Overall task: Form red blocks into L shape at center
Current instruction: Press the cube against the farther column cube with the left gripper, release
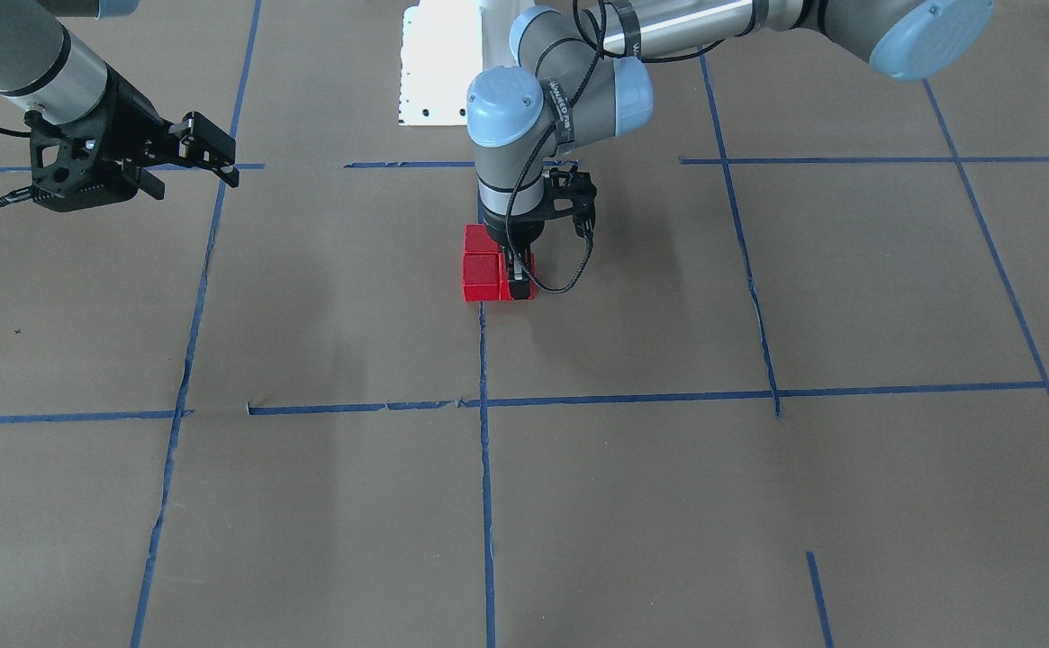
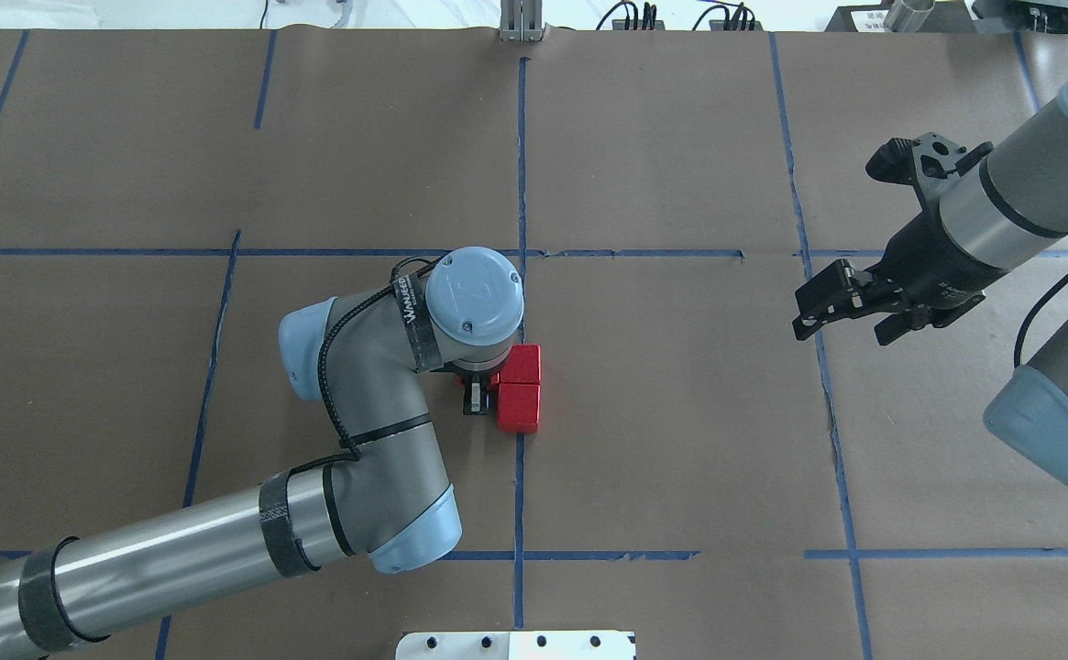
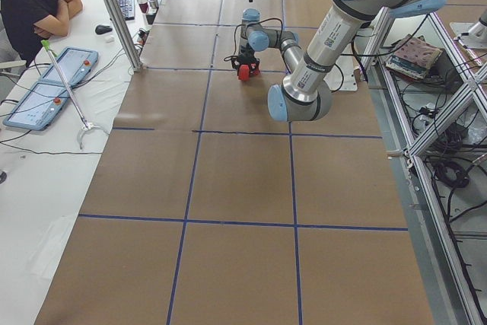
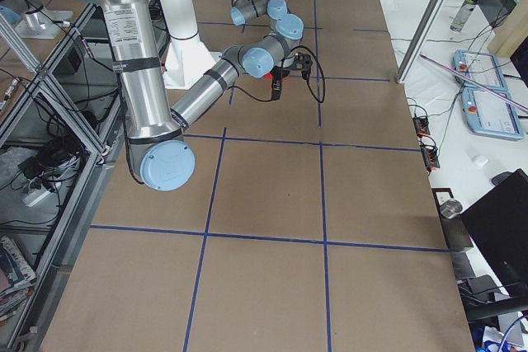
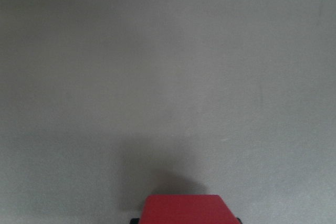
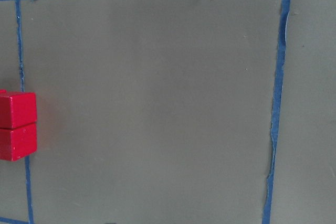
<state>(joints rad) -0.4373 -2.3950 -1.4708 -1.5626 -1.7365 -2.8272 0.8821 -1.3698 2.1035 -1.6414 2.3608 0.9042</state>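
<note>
Two red blocks (image 1: 479, 238) (image 1: 481, 275) lie touching in a row on the middle blue tape line (image 1: 485, 360), at the center of the brown paper. They also show in the overhead view (image 2: 521, 364) (image 2: 519, 407) and at the left edge of the right wrist view (image 6: 18, 109). My left gripper (image 1: 519, 277) points straight down beside them and is shut on the third red block (image 5: 181, 209), held against the side of the nearer block, at or just above the paper. My wrist hides most of this block from overhead. My right gripper (image 2: 816, 307) is open and empty, hovering far off to the side.
The white base plate (image 1: 438, 63) lies at the robot's edge of the table. Blue tape lines (image 2: 809, 275) divide the paper into cells. An operator (image 3: 30, 5) sits at a side desk beyond the table in the exterior left view.
</note>
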